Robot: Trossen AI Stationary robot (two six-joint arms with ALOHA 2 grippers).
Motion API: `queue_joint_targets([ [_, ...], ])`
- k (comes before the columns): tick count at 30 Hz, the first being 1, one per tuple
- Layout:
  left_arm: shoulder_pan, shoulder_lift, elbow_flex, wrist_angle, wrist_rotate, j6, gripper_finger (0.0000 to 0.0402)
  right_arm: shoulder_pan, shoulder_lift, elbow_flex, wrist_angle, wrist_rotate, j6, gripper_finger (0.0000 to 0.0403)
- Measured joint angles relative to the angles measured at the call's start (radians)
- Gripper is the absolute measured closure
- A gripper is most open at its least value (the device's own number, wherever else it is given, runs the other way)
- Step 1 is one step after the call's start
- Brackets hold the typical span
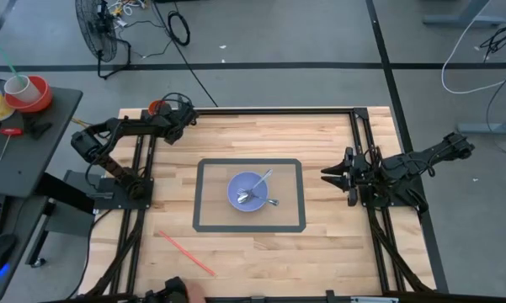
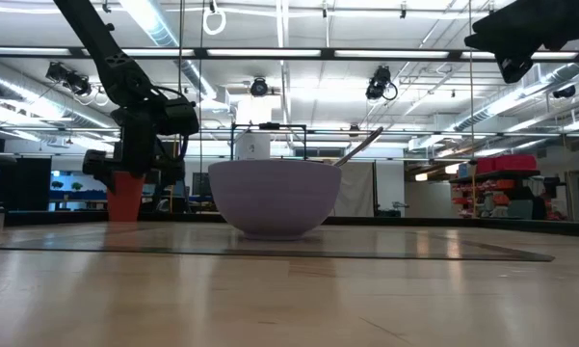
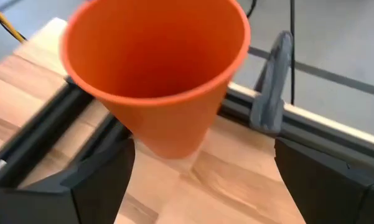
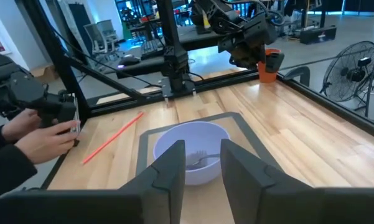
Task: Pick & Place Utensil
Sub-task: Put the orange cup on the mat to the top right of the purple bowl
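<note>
Two arms flank the table (image 1: 320, 252); mid-table, the bowl (image 1: 251, 191) already holds two metal utensils (image 1: 257, 198). Left gripper (image 3: 199, 186), jaws spread, frames an orange cup (image 3: 158, 74) at the far-left corner; right gripper (image 4: 202, 165), jaws parted, idles, so nothing seems left

Four cameras ringed the bowl (image 1: 252, 191).
Overhead looked straight down; low looked level, close; both shared it.
</note>
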Motion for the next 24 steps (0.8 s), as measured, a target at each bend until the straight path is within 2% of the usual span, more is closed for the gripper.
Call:
queue_joint_targets([
  [7, 0.001, 0.000, 0.000, 0.004, 0.003, -0.007, 0.0012, 0.000, 0.000, 0.000, 0.000, 0.000, 0.000, 0.0298],
  [19, 0.001, 0.000, 0.000, 0.003, -0.054, -0.190, 0.0012, 0.000, 0.000, 0.000, 0.000, 0.000, 0.000, 0.0298],
  [24, 0.002, 0.021, 0.059, -0.075, -0.068, -0.236, 0.0012, 0.000, 0.000, 0.000, 0.000, 0.000, 0.000, 0.0298],
])
